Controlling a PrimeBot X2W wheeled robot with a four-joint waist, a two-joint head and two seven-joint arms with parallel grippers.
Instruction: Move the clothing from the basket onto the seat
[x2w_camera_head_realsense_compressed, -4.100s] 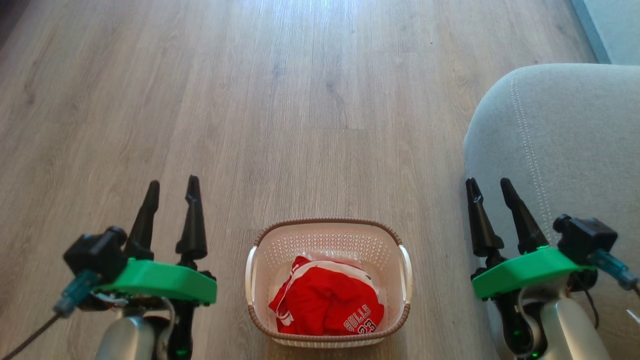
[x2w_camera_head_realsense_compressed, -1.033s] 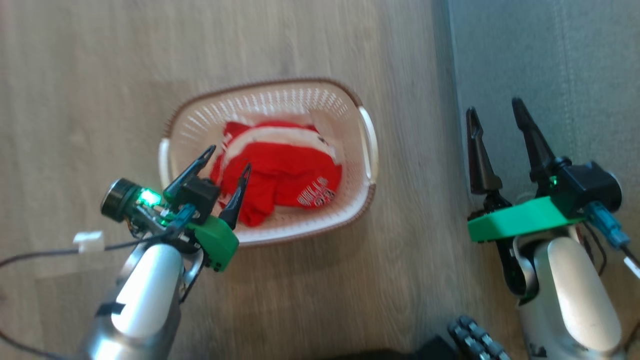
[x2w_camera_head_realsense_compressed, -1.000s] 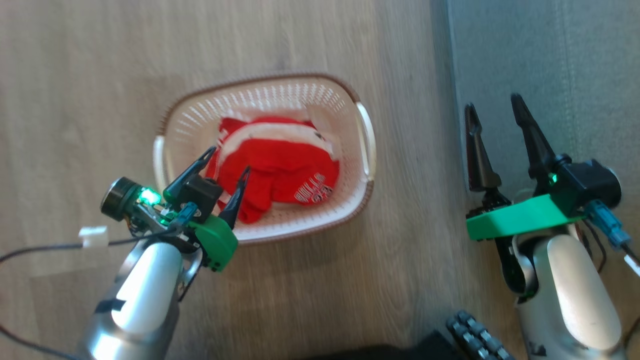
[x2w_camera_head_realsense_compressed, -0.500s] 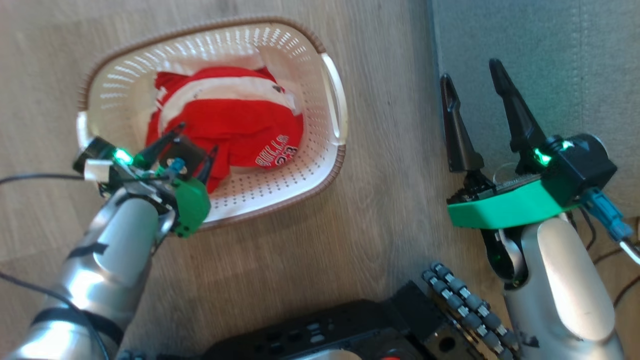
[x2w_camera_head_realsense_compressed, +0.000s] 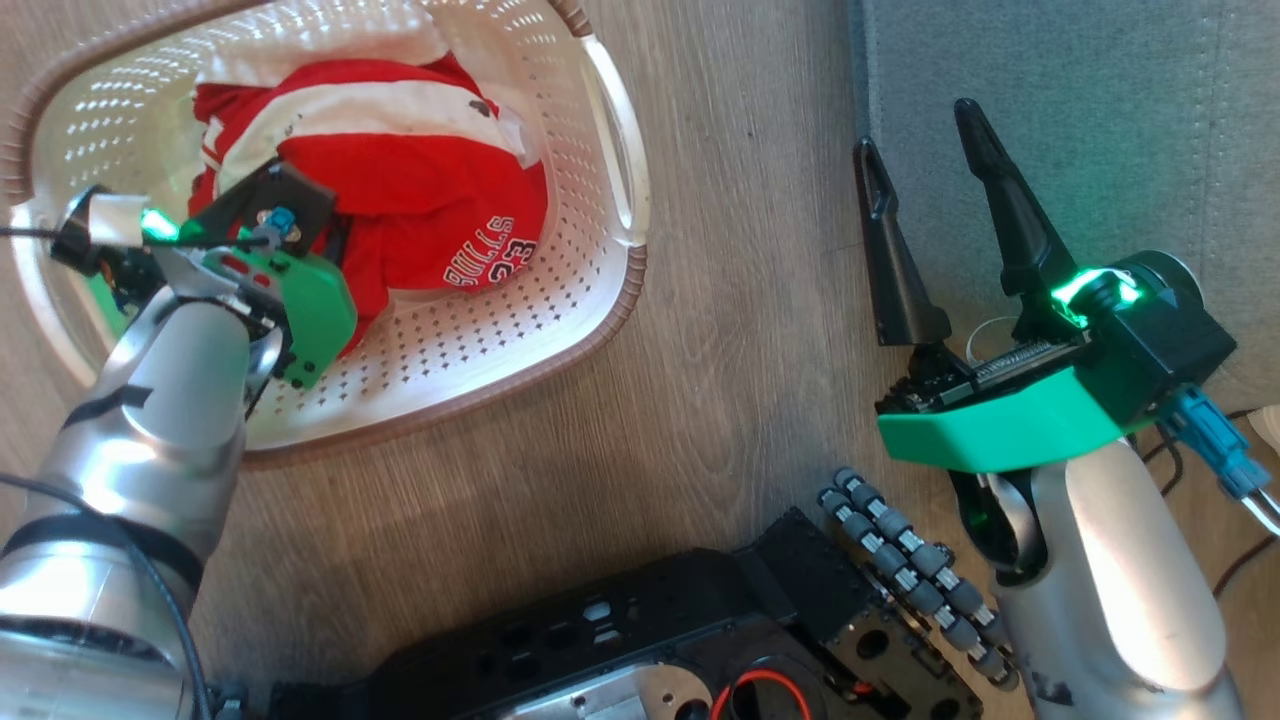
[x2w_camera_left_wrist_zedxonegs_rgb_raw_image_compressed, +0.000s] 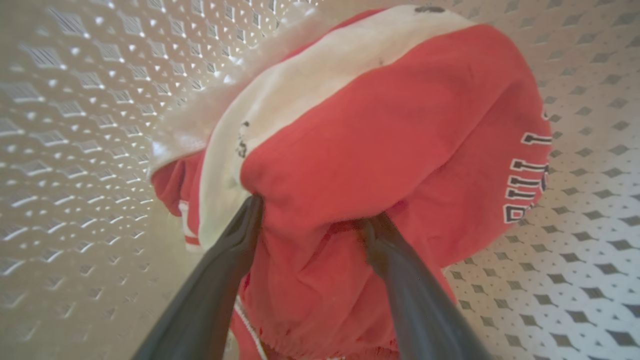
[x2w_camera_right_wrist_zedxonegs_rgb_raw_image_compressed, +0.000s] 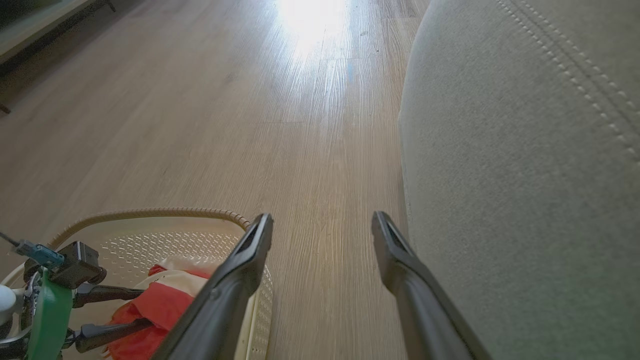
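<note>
Left gripper (x2w_camera_left_wrist_zedxonegs_rgb_raw_image_compressed: 314, 212): jaws spread wide, both tips pressed into the clothing (x2w_camera_left_wrist_zedxonegs_rgb_raw_image_compressed: 390, 125), with a hump of red fabric between them that is not yet pinched. The white trim band runs off toward 1 o'clock from the tips, and the BULLS lettering sits out at 3 o'clock. The clothing is one crumpled red pile, all of it inside the basket (x2w_camera_head_realsense_compressed: 470, 340) and resting on the perforated bottom; I can't tell how many garments are in it. The basket stands on the wood floor (x2w_camera_head_realsense_compressed: 740, 330), at about 10 o'clock from the robot's black base (x2w_camera_head_realsense_compressed: 640, 640). Right gripper (x2w_camera_head_realsense_compressed: 915, 128): jaws wide too, holding nothing, parked in the air at about 2 o'clock by the edge of the seat (x2w_camera_head_realsense_compressed: 1080, 130), with one finger over the floor and the other over the grey cushion. The seat is bare where it shows, well apart from the basket across a strip of floor. Step, as I read it: first grasp, with the left arm down in the basket and set to close. Next move calls for closing on that hump, lifting straight up to clear the brown rim, then swinging over toward 2 o'clock to drop it on the cushion. Risk: the grip takes a thin fold only and the pile slips or trails on the rim.
</note>
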